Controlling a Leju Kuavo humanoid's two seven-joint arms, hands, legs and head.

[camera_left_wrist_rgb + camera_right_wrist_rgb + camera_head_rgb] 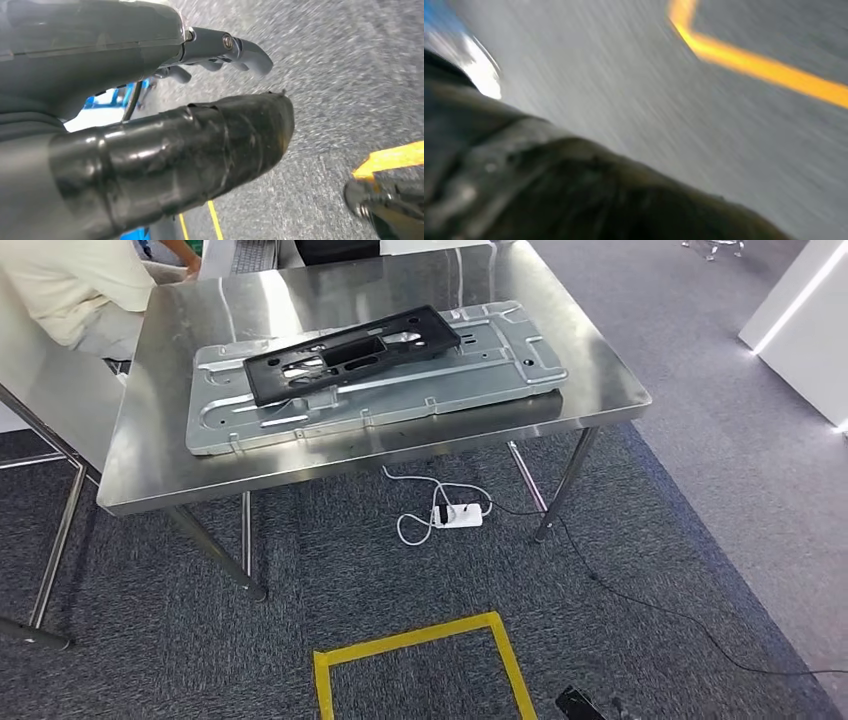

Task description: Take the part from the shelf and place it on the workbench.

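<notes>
1. On the steel tabletop, a black perforated part lies flat across a larger grey metal panel, its long axis running left to right with the right end angled farther away.
2. Both arms hang low over the carpet; the part sits well ahead of and above them, neither arm clearly nearer.
3. Left robot hand holds nothing, its taped thumb and dark fingers spread apart over the grey carpet.
4. Right robot hand is a dark blur; whether its fingers are apart or together cannot be told.
5. Yellow floor tape marks a square near the robot; a power strip lies under the table.
6. A seated person is at the far left.
7. Judged from this, the part already rests on the workbench.
</notes>
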